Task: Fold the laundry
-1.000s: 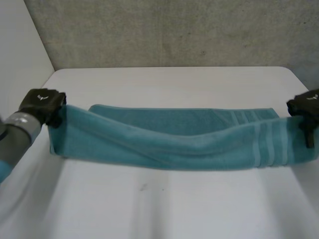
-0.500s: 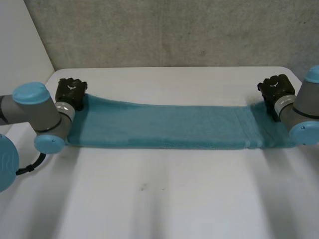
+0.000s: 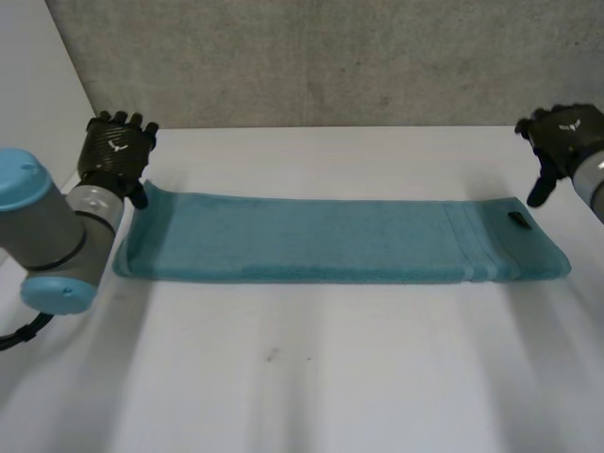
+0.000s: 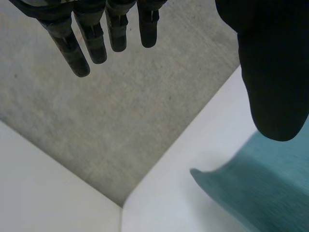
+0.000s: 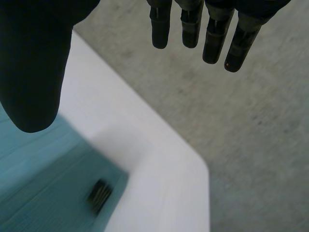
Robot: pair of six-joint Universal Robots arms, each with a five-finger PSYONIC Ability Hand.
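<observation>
Released since half a second ago, your left hand [image 3: 115,151] and right hand [image 3: 564,132] hang beyond the towel [image 3: 330,241] ends, fingers [image 4: 91,38] spread and empty, leaving it folded lengthwise, flat across the desk [image 3: 311,377]; crosswise folds likely remain for you.

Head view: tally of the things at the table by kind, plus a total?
Teal towel: 1
Black robot hands: 2 (left hand, right hand)
White table: 1
Total: 4
</observation>
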